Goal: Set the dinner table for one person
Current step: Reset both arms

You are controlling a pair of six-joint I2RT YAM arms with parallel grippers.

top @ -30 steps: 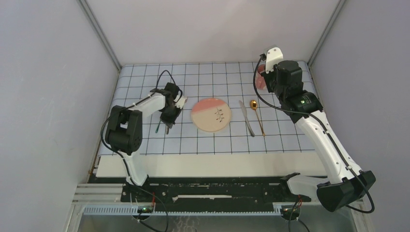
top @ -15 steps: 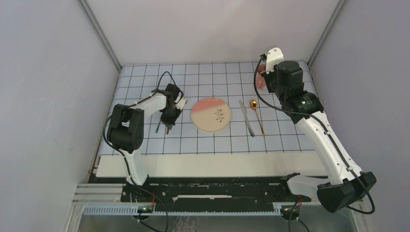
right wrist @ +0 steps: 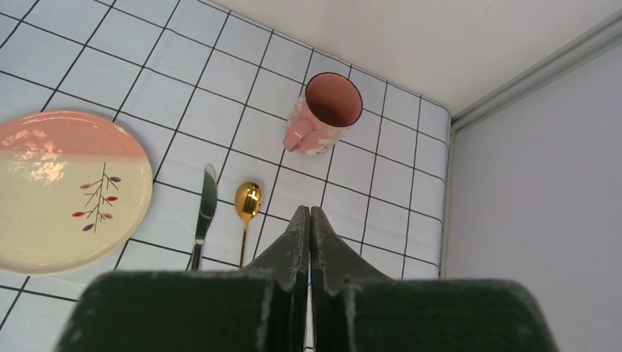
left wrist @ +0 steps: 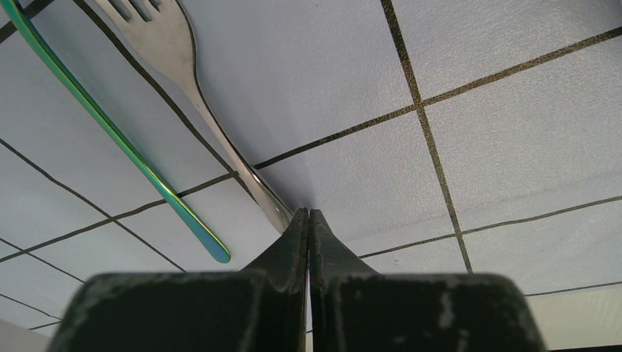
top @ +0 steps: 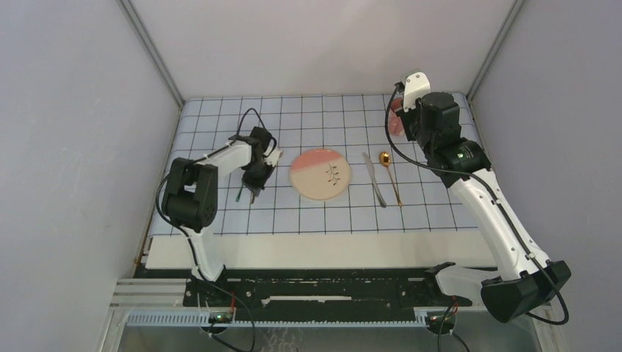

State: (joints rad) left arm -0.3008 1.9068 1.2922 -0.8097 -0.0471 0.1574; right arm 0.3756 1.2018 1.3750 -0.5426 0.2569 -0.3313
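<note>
The cream-white dinner table [top: 315, 251] shows as a bare strip in front of a pale-blue gridded cloth [top: 308, 117]. On the cloth lie a pink-and-cream plate [top: 320, 174] [right wrist: 66, 187], a silver knife [top: 374, 179] [right wrist: 205, 202] and a gold spoon [top: 389, 176] [right wrist: 246, 202]. A pink mug [right wrist: 326, 114] stands upright at the back right. Left of the plate a silver fork [left wrist: 183, 66] lies beside a green iridescent handle [left wrist: 110, 125]. My left gripper [left wrist: 309, 214] is shut, low over the cloth, its tips at the end of the fork's handle. My right gripper [right wrist: 309, 210] is shut and empty, raised above the cloth near the spoon.
Grey walls close in the cloth on the left, back and right. In the top view my right arm [top: 440, 139] covers most of the mug. The arms' bases and a black rail [top: 315, 290] run along the near edge.
The left arm's elbow has shifted very slightly. On the cloth only the fork has moved slightly and both grippers stay shut.
</note>
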